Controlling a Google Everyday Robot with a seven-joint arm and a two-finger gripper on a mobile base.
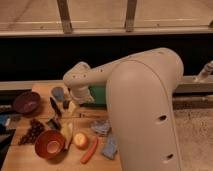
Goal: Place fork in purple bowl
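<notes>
We see the robot's white arm (pixel 145 100) reach in from the right across a wooden worktop (pixel 20 157) that stands below a dark window wall. Its wrist bends down over the back of the worktop, and the gripper (pixel 71 106) hangs there, just in front of a small blue-grey cup (pixel 58 93) and left of a green object (pixel 98 95). We cannot tell whether the gripper is spread or pressed together, and we see nothing held in it.

The purple bowl (pixel 27 102) sits at the worktop's far left, well apart from the gripper, and we can make out nothing inside it. A thin pale line just in front of the green object, lying flat on the wood to the right of the gripper, looks to us like the fork (pixel 91 115); it is outside the purple bowl and well apart from it.

Between the bowl and the gripper lies a dark utensil (pixel 55 107). Nearer the front we count a bunch of dark grapes (pixel 32 131), an orange bowl (pixel 50 144) with a pale inside, a yellow fruit (pixel 67 134) beside it, a round orange-yellow fruit (pixel 81 141) and a long orange-red piece (pixel 90 150). Two blue-grey cloths (pixel 109 147) lie to the right, close under the arm.
</notes>
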